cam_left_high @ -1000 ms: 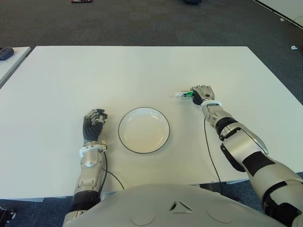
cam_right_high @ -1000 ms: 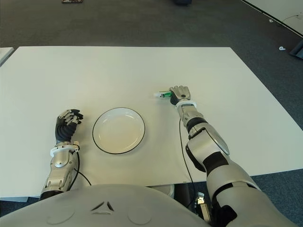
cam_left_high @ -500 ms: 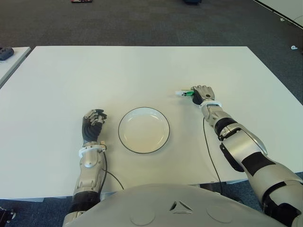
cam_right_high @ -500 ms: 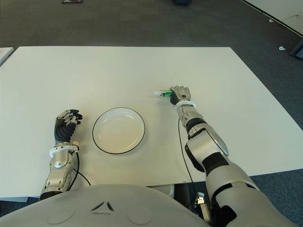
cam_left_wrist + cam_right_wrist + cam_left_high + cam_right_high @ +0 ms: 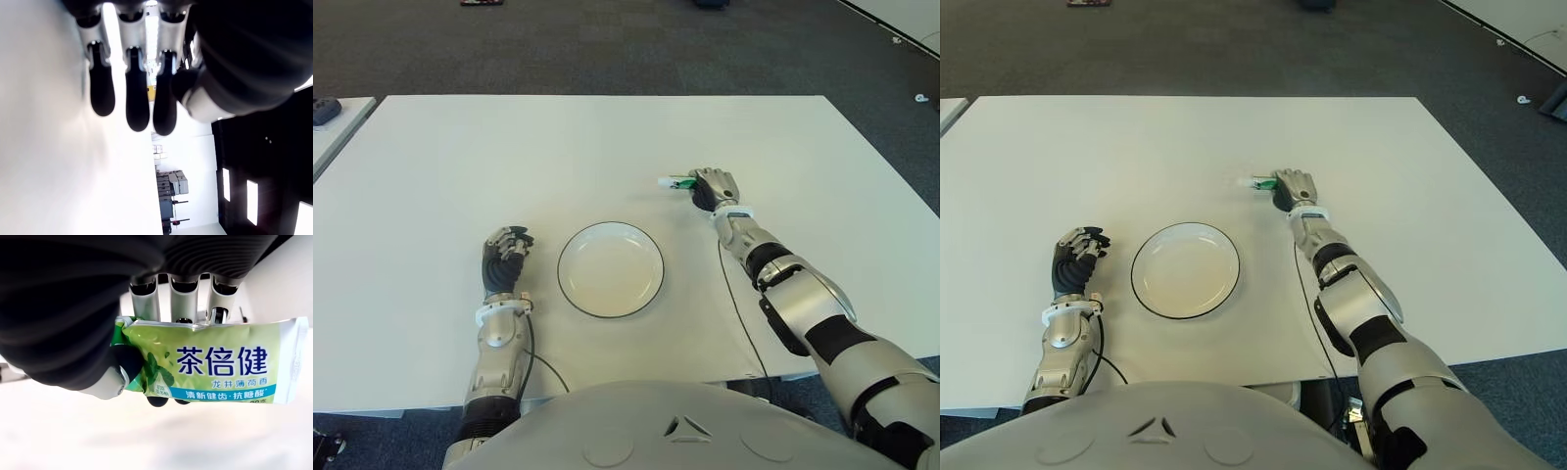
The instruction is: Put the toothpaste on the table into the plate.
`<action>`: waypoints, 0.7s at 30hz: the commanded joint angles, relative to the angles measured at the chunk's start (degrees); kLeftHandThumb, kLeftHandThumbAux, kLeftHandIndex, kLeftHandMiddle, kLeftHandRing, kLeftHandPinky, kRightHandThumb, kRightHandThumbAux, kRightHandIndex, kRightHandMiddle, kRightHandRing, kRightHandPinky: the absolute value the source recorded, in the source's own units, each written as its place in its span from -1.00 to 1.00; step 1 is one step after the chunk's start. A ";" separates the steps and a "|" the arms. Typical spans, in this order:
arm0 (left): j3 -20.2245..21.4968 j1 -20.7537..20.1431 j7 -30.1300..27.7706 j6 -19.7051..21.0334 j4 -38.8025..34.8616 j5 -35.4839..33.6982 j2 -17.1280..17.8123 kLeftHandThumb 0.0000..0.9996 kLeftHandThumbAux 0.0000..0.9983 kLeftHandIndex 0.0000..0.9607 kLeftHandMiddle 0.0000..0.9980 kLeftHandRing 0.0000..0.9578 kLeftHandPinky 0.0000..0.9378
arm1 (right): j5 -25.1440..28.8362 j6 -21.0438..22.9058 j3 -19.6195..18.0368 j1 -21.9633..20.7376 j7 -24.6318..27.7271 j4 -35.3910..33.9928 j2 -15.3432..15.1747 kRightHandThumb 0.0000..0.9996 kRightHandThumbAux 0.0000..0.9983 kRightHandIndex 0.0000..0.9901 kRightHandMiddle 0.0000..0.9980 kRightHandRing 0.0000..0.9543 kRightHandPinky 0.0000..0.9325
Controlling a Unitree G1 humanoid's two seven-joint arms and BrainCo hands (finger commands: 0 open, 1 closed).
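In the right wrist view alone, the green tube (image 5: pixel 210 367) shows Chinese print; the right hand (image 5: pixel 710 186) clamps it beyond the plate (image 5: pixel 610 269). Left hand (image 5: pixel 505 255) curled, empty.

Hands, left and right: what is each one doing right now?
Left hand: fingers curled, holding nothing, left of the plate.
Right hand: closed on the toothpaste tube, beyond the plate's right side.
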 commanded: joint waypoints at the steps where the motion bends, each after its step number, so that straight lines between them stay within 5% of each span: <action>1: 0.23 0.94 -0.65 2.19 1.56 -0.41 -0.45 0.41 0.45 -0.11 0.03 0.06 0.03 | -0.74 -4.47 0.99 -0.08 -3.47 -4.37 0.51 0.42 0.45 -0.11 0.68 0.74 0.77; 21: -0.03 0.33 -0.77 1.08 2.41 -0.07 -0.22 0.40 0.45 -0.11 0.03 0.06 0.03 | -5.85 -15.61 6.67 8.42 -5.26 -22.91 -0.69 0.42 0.44 -0.11 0.64 0.72 0.81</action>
